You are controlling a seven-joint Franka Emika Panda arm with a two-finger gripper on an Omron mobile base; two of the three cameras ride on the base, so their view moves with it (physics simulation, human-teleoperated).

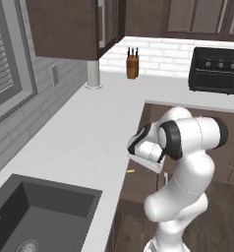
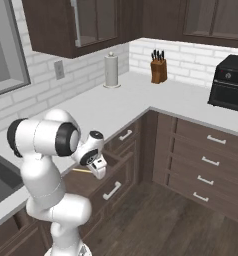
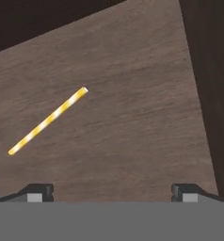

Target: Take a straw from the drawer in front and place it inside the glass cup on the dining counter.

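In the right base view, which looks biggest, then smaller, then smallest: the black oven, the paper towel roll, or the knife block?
1. black oven, though its right side is cut off.
2. paper towel roll.
3. knife block, only slightly smaller than the roll, so that pair is unsure.

Even, soft rendered light; no glare; faint shadows; slightly blurry, low-resolution pictures.

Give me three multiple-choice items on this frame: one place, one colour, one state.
1. Where does the thin yellow-and-white striped straw lie?
A. in the sink
B. on the floor of the open dark brown wooden drawer
C. on the stove

2. What colour is the countertop oven?
A. black
B. red
C. white

3. How does the pincer stand?
A. shut on the straw
B. open, holding nothing
C. shut, holding nothing

Answers: 1 B, the hand view shows it flat on brown wood. 2 A, black in both base views. 3 B, both tips stand wide apart, straw beyond them.
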